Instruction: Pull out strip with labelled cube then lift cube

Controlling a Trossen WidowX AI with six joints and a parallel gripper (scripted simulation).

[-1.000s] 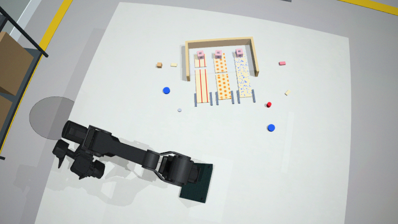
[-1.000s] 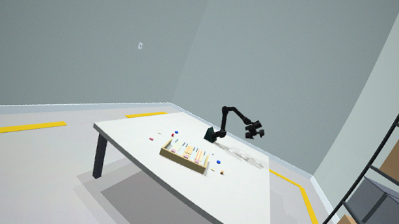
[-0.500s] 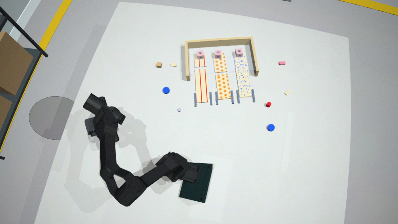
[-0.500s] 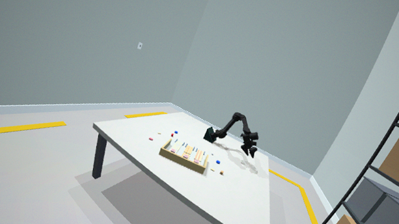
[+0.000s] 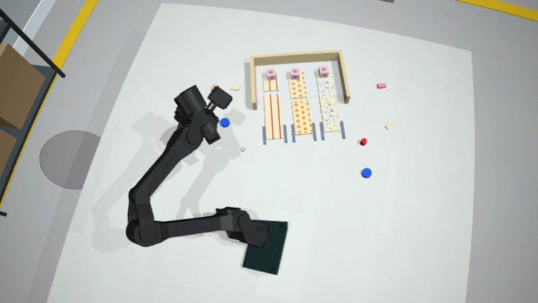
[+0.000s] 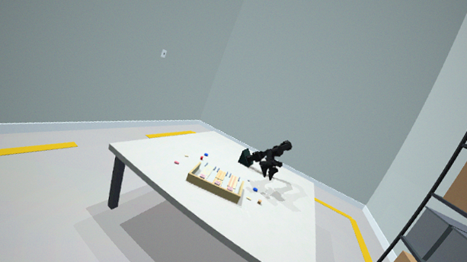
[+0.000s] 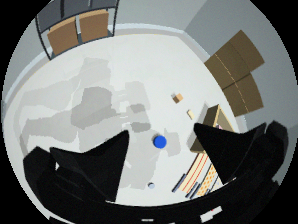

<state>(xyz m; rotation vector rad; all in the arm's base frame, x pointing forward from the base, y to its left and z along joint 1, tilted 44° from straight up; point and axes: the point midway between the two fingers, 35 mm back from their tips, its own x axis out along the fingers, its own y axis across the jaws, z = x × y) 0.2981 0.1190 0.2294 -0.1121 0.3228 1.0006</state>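
The blue-speckled strip (image 5: 329, 105) runs unbroken at the right in the top view, with a pink cube marked R (image 5: 323, 70) (image 6: 202, 176) at its far end. The orange-dotted strip (image 5: 302, 116) (image 7: 206, 183) and the red-striped strip (image 5: 273, 116) (image 7: 196, 170) each show a gap across them. They bear similar pink cubes, the middle one (image 5: 295, 72) and the left one (image 5: 270, 73), also marked R. My gripper (image 6: 267, 177) (image 7: 162, 129) is open and empty, pointing down left of the strips, above the table. The speckled strip is hidden in the wrist view.
A wooden three-sided wall (image 5: 297, 57) (image 6: 212, 188) surrounds the far ends; grey rails (image 5: 343, 130) flank the near ends. A blue disc (image 5: 224, 122) (image 7: 160, 142) lies near my gripper. A red cylinder (image 5: 363, 141) and another blue disc (image 5: 366, 173) stand right of the strips.
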